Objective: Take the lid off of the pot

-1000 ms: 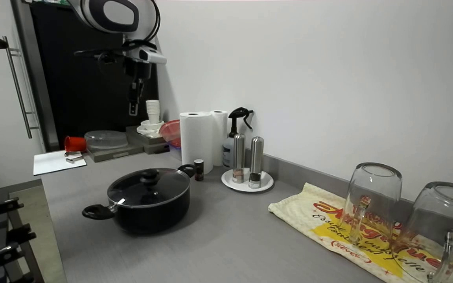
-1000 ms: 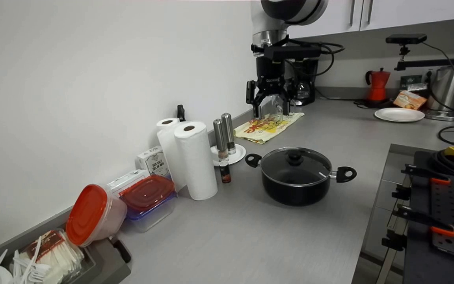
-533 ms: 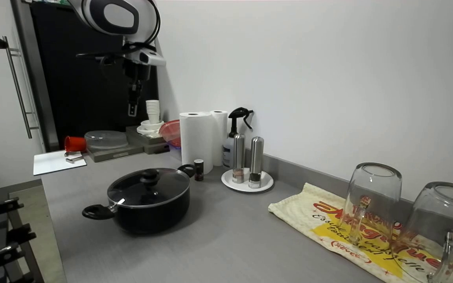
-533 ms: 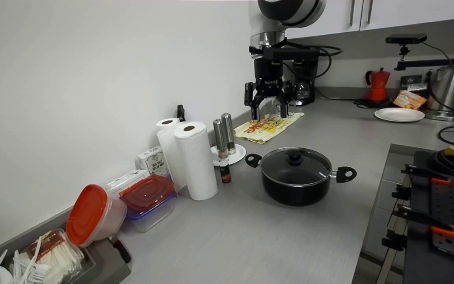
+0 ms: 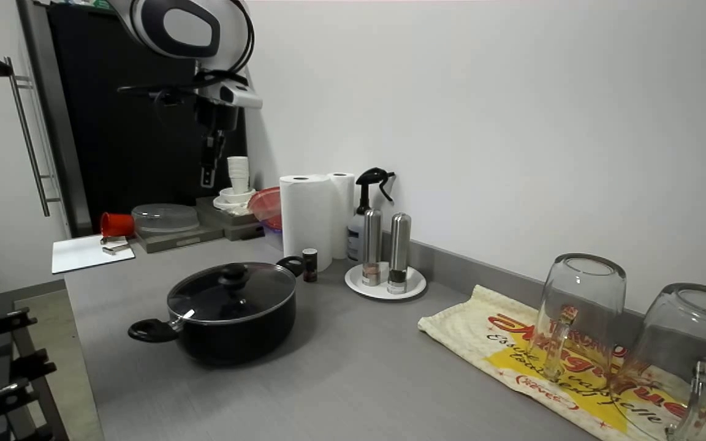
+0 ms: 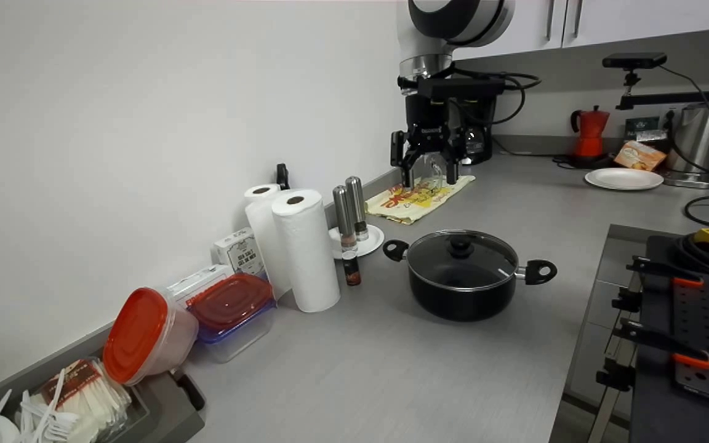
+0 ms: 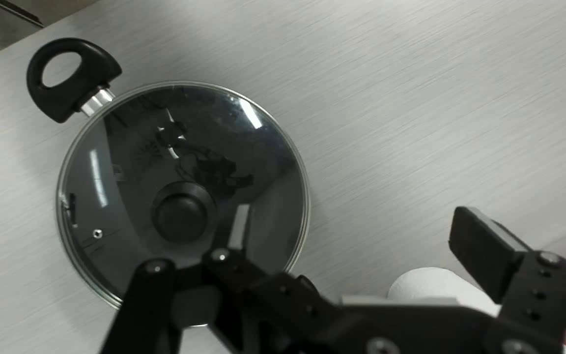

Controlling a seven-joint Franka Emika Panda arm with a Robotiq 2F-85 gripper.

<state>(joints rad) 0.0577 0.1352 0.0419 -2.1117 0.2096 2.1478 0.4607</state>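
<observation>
The dark glass lid point(image 5: 206, 291) with its black centre knob sits flat on the wide black pot point(image 5: 236, 340) on the grey counter. In an exterior view the lid point(image 6: 434, 258) and pot point(image 6: 462, 301) also show in full. My gripper point(image 6: 430, 177) is open and empty, pointing down, well above counter height. It also shows side-on in an exterior view point(image 5: 208, 176). In the wrist view the lid point(image 7: 130, 187) is at the left, with its knob point(image 7: 181, 217) just above the open gripper's left finger. The near finger overlaps the lid's image without contact.
Paper towel rolls point(image 6: 305, 252), a small spice jar point(image 5: 310, 265) and two steel mills point(image 5: 400, 245) on a white plate stand near the pot's wall-side handle. Upturned glass mugs point(image 5: 580, 318) stand on a yellow cloth point(image 5: 482, 327). Plastic containers point(image 6: 231, 301) line the wall.
My gripper has come down slightly over the last second and shifted a little sideways, still open. The lid and pot have not moved.
</observation>
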